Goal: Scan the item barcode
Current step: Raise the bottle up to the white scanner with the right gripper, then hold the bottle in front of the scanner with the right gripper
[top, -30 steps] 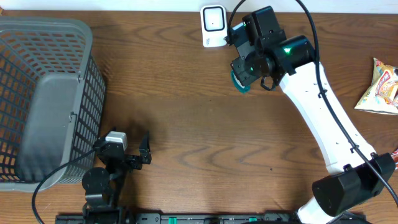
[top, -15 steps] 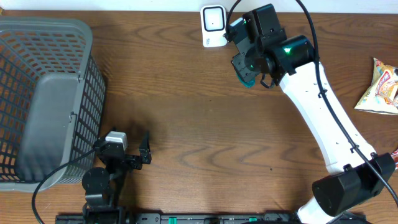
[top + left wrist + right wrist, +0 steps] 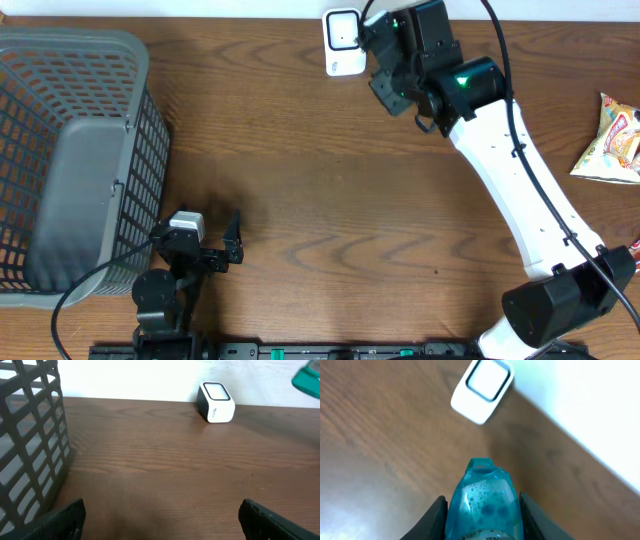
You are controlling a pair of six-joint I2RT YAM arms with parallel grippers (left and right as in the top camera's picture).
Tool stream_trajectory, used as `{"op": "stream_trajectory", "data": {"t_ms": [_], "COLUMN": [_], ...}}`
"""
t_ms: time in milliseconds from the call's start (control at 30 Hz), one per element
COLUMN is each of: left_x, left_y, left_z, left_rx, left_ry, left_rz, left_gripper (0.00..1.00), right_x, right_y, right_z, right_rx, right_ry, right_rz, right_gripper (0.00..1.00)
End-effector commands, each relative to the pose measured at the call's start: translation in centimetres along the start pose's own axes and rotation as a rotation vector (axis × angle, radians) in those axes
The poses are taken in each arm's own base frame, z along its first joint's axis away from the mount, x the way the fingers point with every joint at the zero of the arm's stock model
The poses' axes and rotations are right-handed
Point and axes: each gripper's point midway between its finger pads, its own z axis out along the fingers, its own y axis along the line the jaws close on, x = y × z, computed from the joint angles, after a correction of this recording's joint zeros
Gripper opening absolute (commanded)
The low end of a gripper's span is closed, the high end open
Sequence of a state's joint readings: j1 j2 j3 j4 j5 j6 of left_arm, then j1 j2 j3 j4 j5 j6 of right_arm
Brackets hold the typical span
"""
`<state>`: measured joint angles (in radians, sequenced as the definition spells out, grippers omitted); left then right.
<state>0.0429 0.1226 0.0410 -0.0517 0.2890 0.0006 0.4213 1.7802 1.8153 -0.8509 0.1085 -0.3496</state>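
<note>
bottle location: teal bottle (image 3: 482, 491) sits in the right gripper (image 3: 482, 510), off the desk (image 3: 300, 200), at the desk's 12 o'clock edge, just at 4 o'clock of the white scanner (image 3: 343, 40).
bottle axis: in the right wrist view the long axis runs 6 to 12 o'clock, in line with the fingers.
bottle heading: narrow end points to 12 o'clock in that view, at the scanner, close to it but not touching.
bottle contents: blue-green liquid with bubbles. No barcode readable.
overhead view: bottle mostly hidden under the gripper body, so heading can't be read there.
right gripper state: narrow, one finger on each side of the bottle, holding it.
right arm pose: stretched from its base at the desk's 5 o'clock corner up toward 11 o'clock, wrist beside the scanner.
left gripper state: left gripper (image 3: 160, 525) spread wide, nothing between the fingers.
left arm pose: folded at the 7 o'clock edge, beside the grey basket (image 3: 100, 60), facing the scanner.
other: snack bag (image 3: 612, 140) at the 3 o'clock edge, well apart from both arms.
</note>
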Motion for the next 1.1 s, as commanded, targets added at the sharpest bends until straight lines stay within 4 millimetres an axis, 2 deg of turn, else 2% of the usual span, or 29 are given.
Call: {"op": "stream_trajectory", "data": {"t_ms": [0, 100, 233, 433, 600, 767, 933, 1067], "left_x": [1.6, 1.6, 1.6, 1.6, 1.6, 1.6, 1.6, 1.6], "left_y": [0.0, 0.0, 0.0, 0.0, 0.0, 0.0, 0.0, 0.0], "left_z": [0.2, 0.2, 0.2, 0.2, 0.2, 0.2, 0.2, 0.2], "left_rx": [0.004, 0.004, 0.004, 0.004, 0.004, 0.004, 0.004, 0.004], "left_ry": [0.039, 0.039, 0.039, 0.039, 0.039, 0.039, 0.039, 0.039], "left_rz": [-0.003, -0.003, -0.003, -0.003, -0.003, -0.003, -0.003, -0.003], "left_gripper": [0.98, 0.98, 0.98, 0.98, 0.98, 0.98, 0.98, 0.98], "right_x": [-2.7, -3.8, -4.0, -4.5, -5.3, -6.8, -8.2, -9.1], "right_y": [-1.5, -2.7, -4.9, -6.1, -6.7, -5.5, -2.2, -0.2], "right_z": [-1.9, -1.9, -1.3, 1.6, 4.4, 7.6, 11.1, 13.1], "right_rx": [0.071, 0.136, 0.265, 0.363, 0.521, 0.684, 0.746, 0.803], "right_ry": [-0.094, -0.125, -0.110, -0.098, -0.073, -0.071, -0.097, -0.140], "right_rz": [-0.075, -0.088, -0.101, -0.107, -0.151, -0.233, -0.356, -0.406], "right_gripper": [0.01, 0.01, 0.01, 0.06, 0.03, 0.04, 0.06, 0.05]}}
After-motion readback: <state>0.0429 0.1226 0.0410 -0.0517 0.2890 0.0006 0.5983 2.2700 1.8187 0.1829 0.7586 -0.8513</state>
